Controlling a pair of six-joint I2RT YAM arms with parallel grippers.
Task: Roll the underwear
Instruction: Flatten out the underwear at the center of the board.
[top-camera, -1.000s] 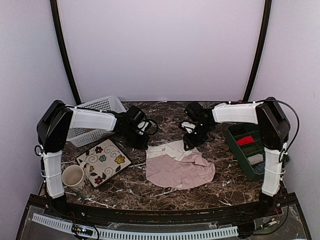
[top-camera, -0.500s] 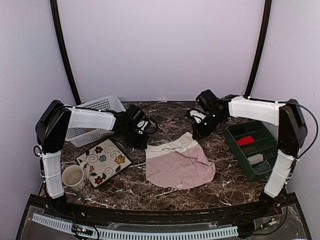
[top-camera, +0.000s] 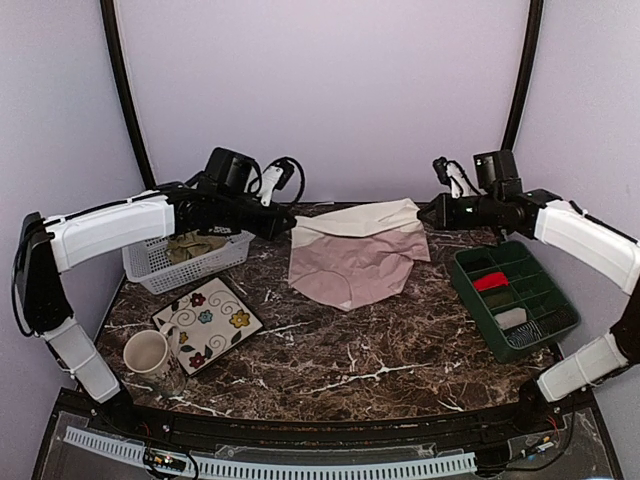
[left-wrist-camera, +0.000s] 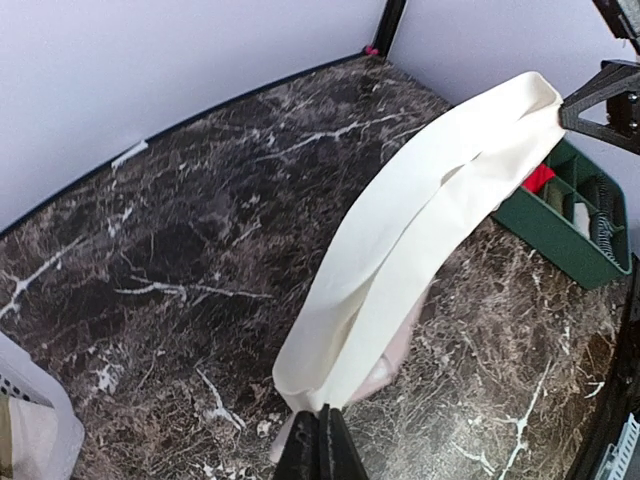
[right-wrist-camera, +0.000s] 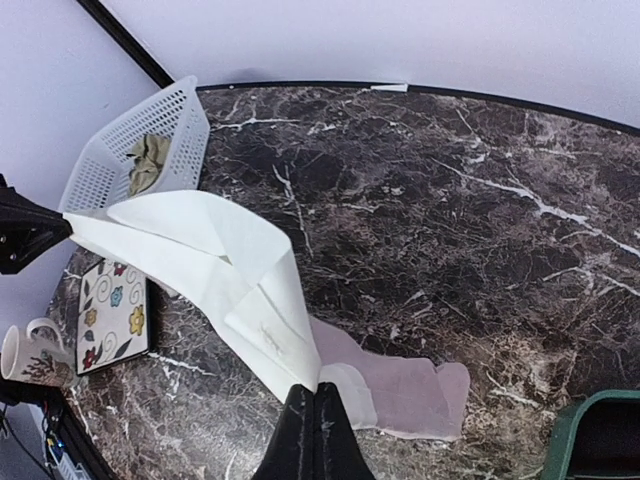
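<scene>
Both arms reached out over the far half of the marble table (top-camera: 330, 350), raised and pointing toward each other. The left gripper (top-camera: 283, 224) was clamped tight on one end of the cream waistband (top-camera: 355, 218), and the right gripper (top-camera: 432, 213) was pinched fast on the other end. The pink underwear (top-camera: 352, 268) hung stretched between them, its body drooping toward the tabletop. The olive-khaki underwear (top-camera: 195, 245) lay crumpled in the white basket (top-camera: 150, 270) at the far left, under the left arm.

I find the underwear (top-camera: 350, 265) stretched between left hand (top-camera: 290, 228) and right hand (top-camera: 428, 215) over the worktop's (top-camera: 350, 350) rear. Basket (top-camera: 160, 272) sits left, tray (top-camera: 478, 312) right.
</scene>
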